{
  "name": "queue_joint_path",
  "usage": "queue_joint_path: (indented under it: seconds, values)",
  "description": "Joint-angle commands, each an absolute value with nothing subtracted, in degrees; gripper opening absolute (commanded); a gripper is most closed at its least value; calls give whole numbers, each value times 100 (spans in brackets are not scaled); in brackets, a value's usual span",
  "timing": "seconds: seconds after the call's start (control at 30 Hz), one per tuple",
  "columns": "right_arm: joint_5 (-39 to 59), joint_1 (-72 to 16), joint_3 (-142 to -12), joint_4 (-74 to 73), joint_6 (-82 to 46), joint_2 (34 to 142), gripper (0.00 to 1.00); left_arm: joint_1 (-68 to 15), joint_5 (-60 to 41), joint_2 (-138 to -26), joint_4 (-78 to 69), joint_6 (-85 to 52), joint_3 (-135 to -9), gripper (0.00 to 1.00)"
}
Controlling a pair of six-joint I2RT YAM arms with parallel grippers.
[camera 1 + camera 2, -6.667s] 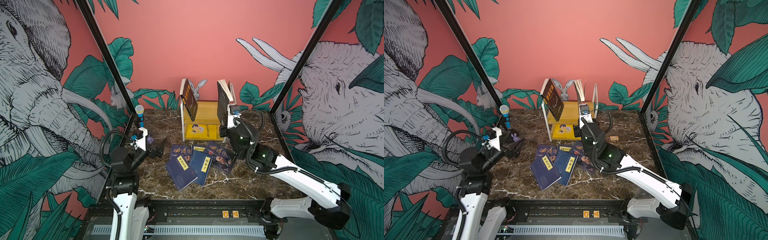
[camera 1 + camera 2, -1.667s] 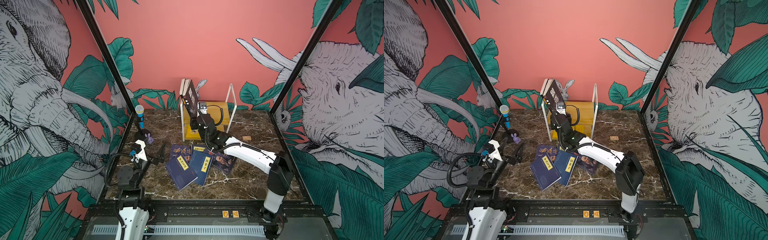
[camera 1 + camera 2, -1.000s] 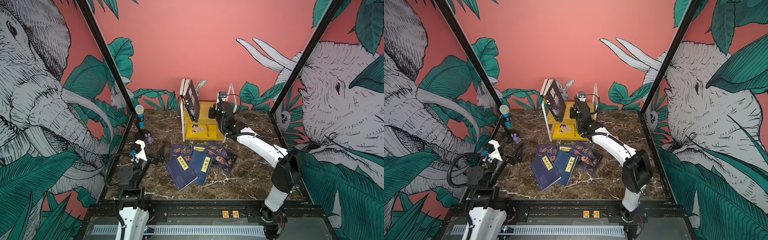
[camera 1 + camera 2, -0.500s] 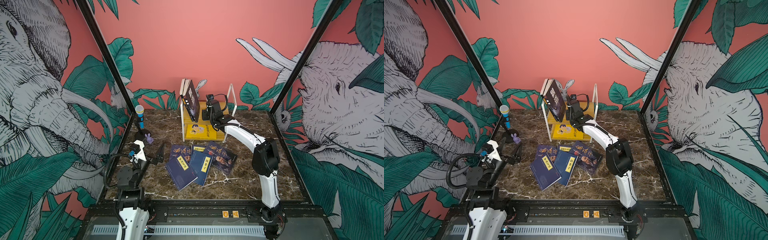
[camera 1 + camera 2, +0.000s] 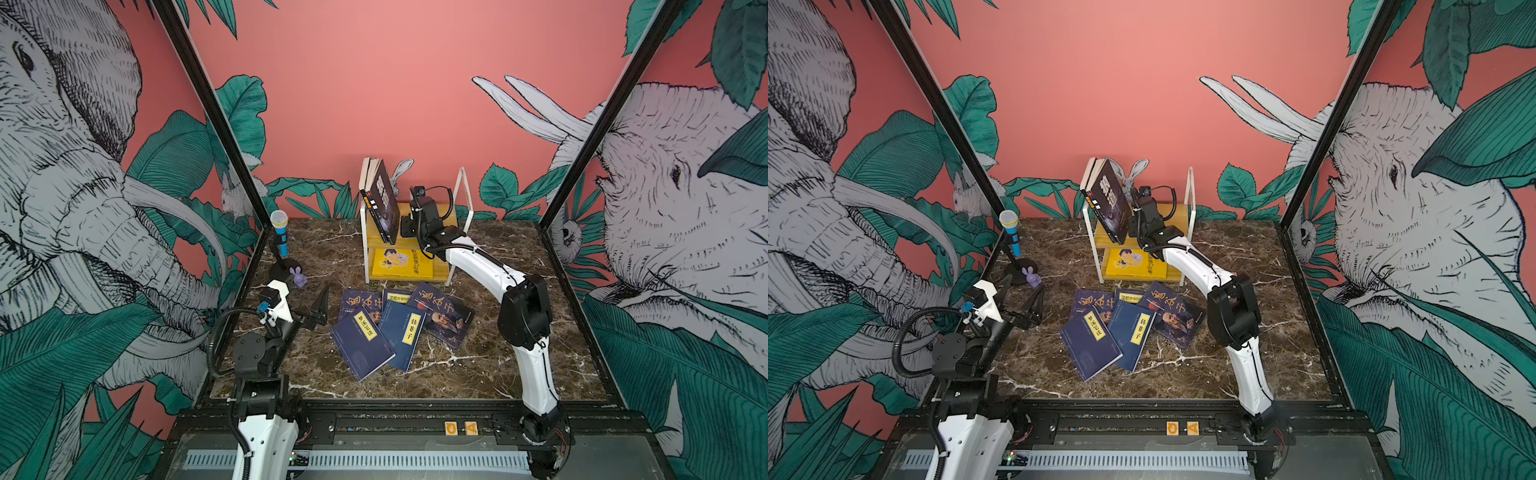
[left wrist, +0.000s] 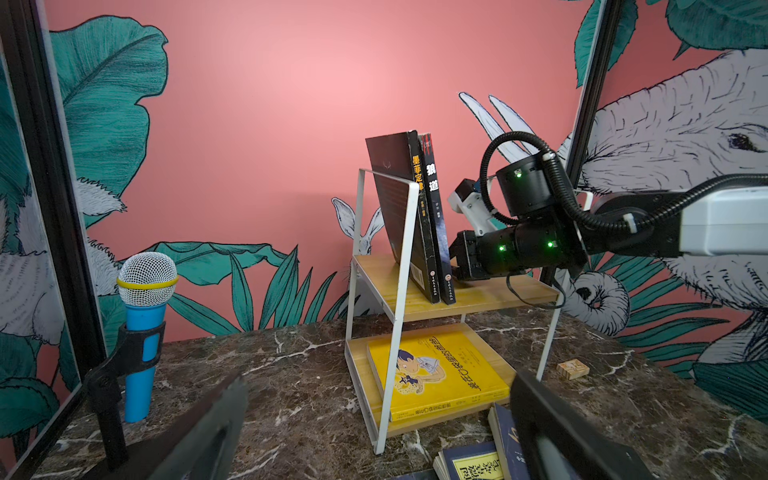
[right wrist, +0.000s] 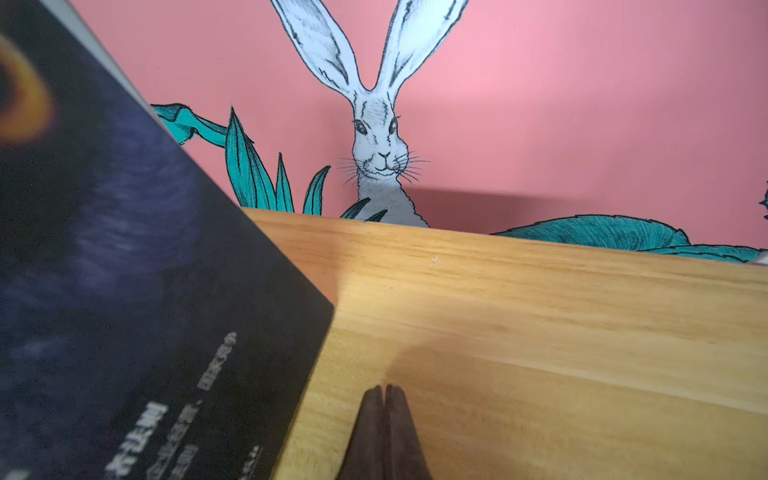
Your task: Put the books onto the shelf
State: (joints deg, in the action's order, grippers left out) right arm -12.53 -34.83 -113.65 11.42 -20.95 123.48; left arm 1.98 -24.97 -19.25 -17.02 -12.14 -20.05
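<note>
Right wrist: right end effector (image 7: 384, 390) pressed together, beside black book (image 7: 124, 291), over shelf (image 7: 540, 311).

Black book (image 5: 384, 199) leaning on shelf (image 6: 490, 297) top tier, five navy books (image 5: 409, 328) overlapped flat before it

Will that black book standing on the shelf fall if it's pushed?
Probably not toward the frame: the black book leans on the orange-lettered book at the shelf's end. The other way it might tip: it looks thin and stands tilted.
</note>
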Motion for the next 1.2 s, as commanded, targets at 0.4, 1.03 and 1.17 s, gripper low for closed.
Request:
queue_joint_path:
  seconds: [0.4,1.03,1.17]
  values:
    - [-1175,-3735,-11617,1093,-2329,12744,0,207,-2525,-1847,-1749,-1116,-1962,100]
    - [-1346,-3797,-11747,967,-2452,12868,0,194,-2584,-1782,-1811,-1134,-1942,100]
    - [-1273,-3797,-11765,936,-2486,12882,0,201,-2529,-1800,-1767,-1133,-1951,100]
